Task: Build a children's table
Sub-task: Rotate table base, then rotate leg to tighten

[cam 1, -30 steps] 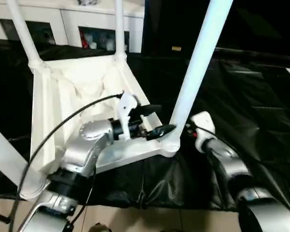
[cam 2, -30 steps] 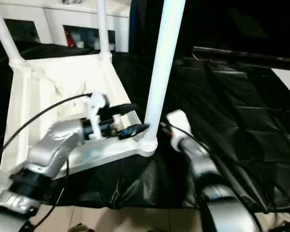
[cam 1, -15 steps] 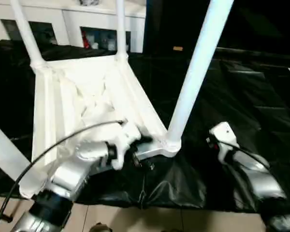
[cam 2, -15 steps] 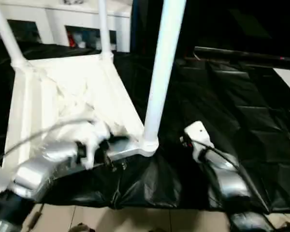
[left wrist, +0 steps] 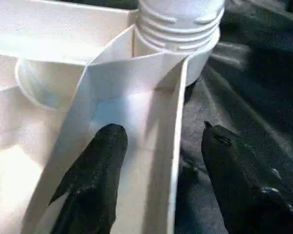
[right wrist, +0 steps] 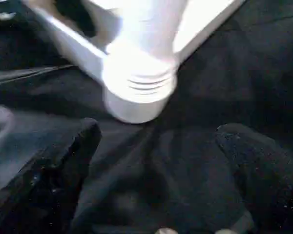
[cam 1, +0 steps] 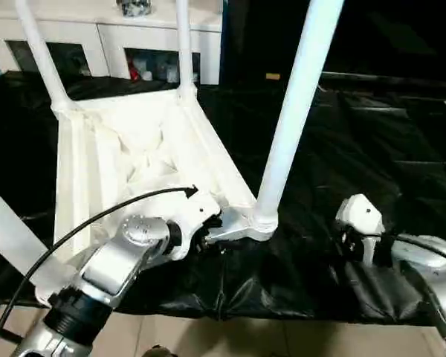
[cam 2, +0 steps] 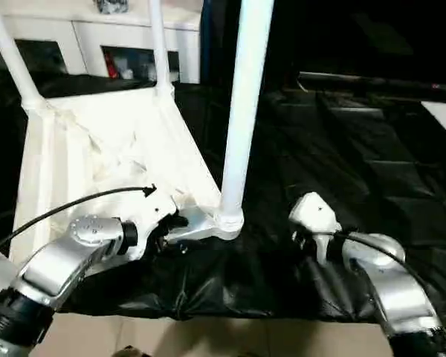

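The children's table lies upside down, its white tabletop (cam 1: 134, 149) showing the ribbed underside. Legs rise from the far corners (cam 1: 37, 52) (cam 1: 183, 44), the near right (cam 1: 293, 111) and the near left (cam 1: 7, 230). My left gripper (left wrist: 161, 129) is open astride the near rim, just short of the near-right corner socket (cam 1: 264, 223). One of its fingers (left wrist: 95, 175) rests inside the rim and the other hangs outside over the cloth. My right gripper (right wrist: 158, 129) is open and low over the black cloth. It faces that socket (right wrist: 139, 92) from a short way off.
Black cloth (cam 1: 372, 134) covers the work surface, and its front edge drops to a tiled floor (cam 1: 245, 338). A white cabinet with glass-fronted compartments (cam 1: 119, 37) stands behind. A black cable (cam 1: 97, 219) arches over my left forearm.
My left gripper has come down astride the near rim beside the corner socket. My right arm has pulled away from the near-right leg's base, to the right and toward me.
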